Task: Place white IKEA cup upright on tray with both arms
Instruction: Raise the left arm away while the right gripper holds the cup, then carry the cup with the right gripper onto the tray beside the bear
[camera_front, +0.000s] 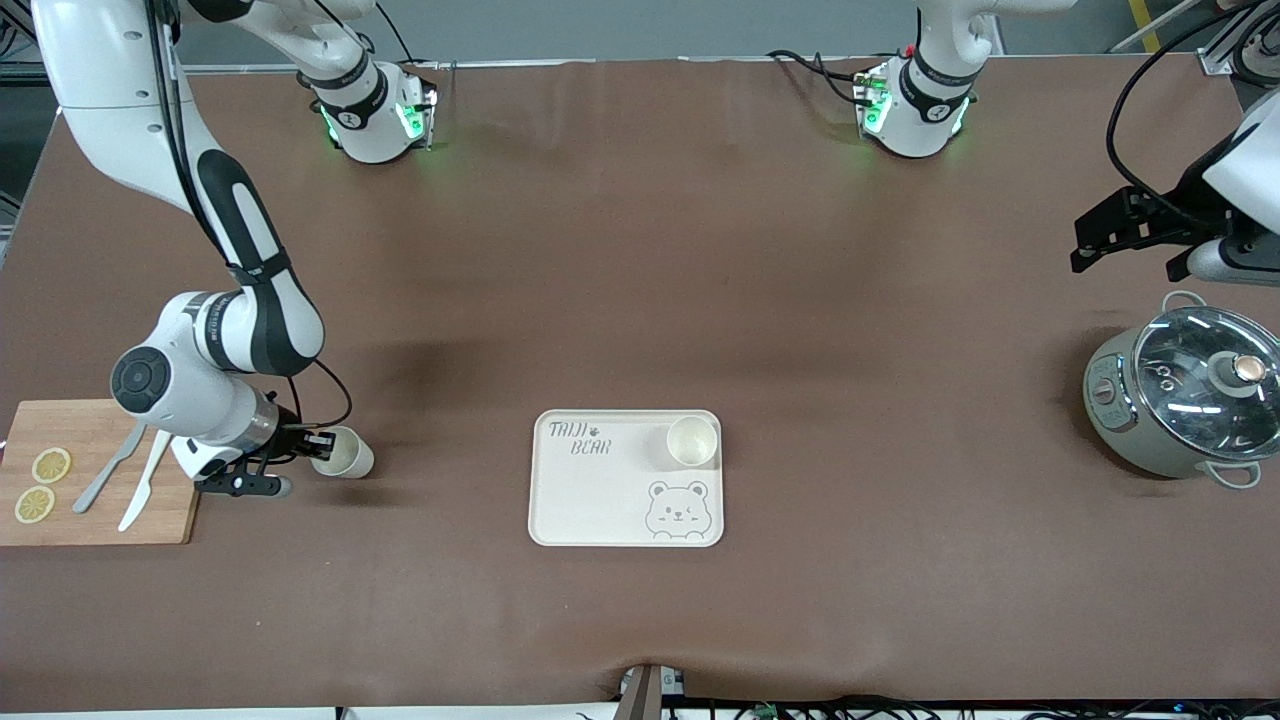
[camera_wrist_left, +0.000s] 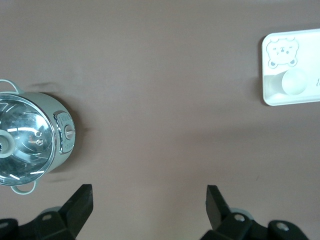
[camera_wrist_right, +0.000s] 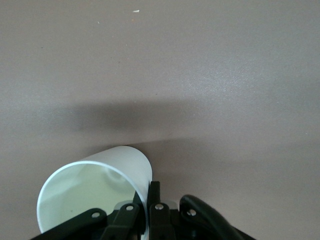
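We read grey "TAIJI BEAR" lettering and a bear face on the cream tray (camera_front: 600, 495), low in the centre of the front view, where one white cup (camera_front: 692, 441) stands upright in its upper corner. At lower left, the right gripper (camera_front: 305, 452) pinches the rim of a second white cup (camera_front: 343, 452) tipped on its side beside the cutting board (camera_front: 100, 425); the right wrist view shows one finger inside the rim. The left gripper (camera_front: 1130, 243), at the right edge, waits with jaws spread wide and empty; its wrist view also shows the cooker (camera_wrist_left: 35, 140).
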